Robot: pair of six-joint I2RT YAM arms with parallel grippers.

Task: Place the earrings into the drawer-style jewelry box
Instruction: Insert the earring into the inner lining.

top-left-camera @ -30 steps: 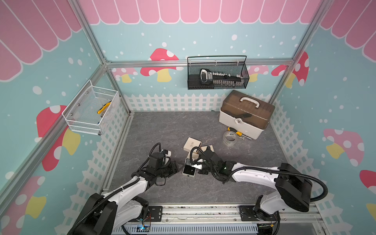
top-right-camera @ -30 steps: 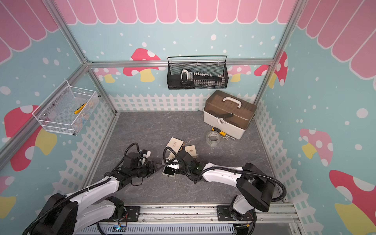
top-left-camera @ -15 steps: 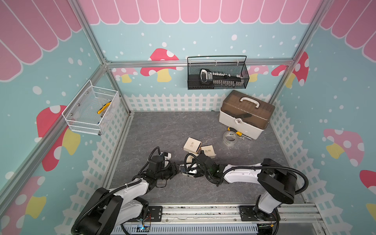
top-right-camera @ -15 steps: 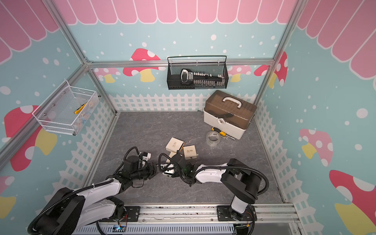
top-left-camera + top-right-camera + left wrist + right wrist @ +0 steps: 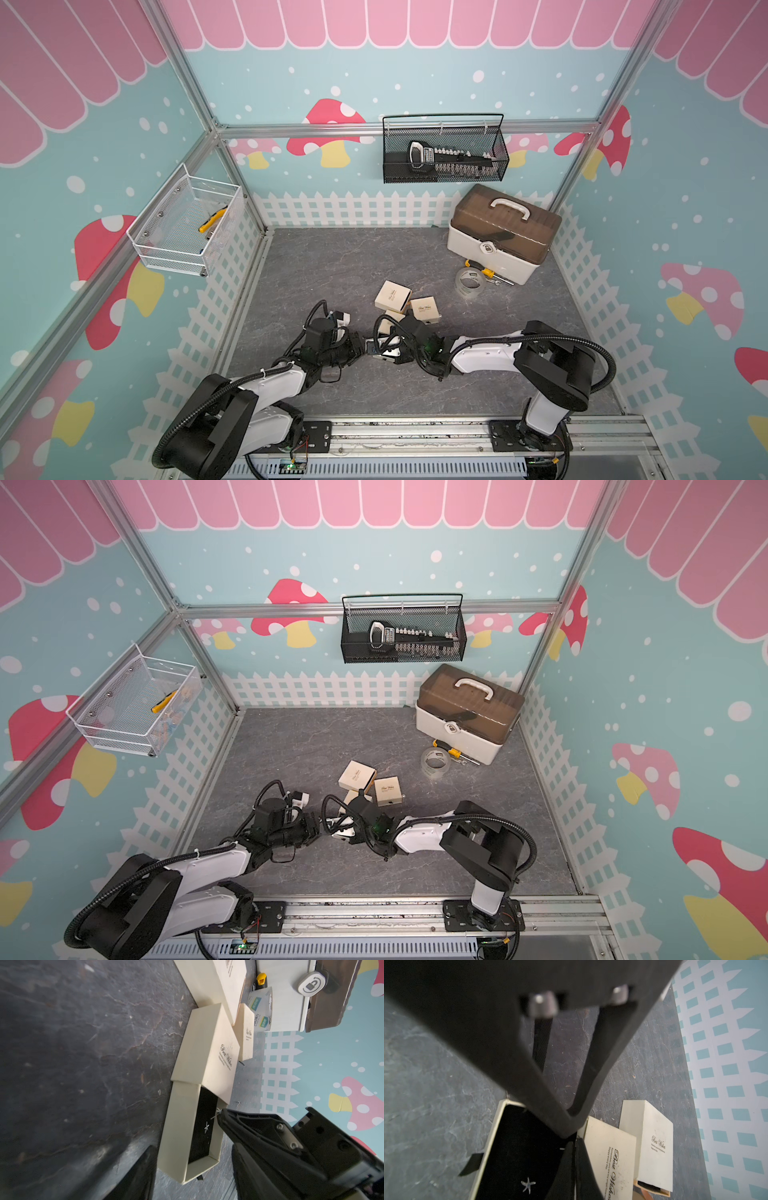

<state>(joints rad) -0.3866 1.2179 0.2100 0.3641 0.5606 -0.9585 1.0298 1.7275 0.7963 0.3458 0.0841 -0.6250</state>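
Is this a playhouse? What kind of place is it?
Likely a robot practice booth dressed up like a playhouse. The left arm and right arm are mounted on a metal rail at the front; mushroom wallpaper covers the walls; a black wire basket hangs on the back wall.

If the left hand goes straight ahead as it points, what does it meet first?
Probably the open drawer: its end wall lies between the left hand's fingers. The right hand, shut on an earring, crosses close ahead of one finger; depth unclear.
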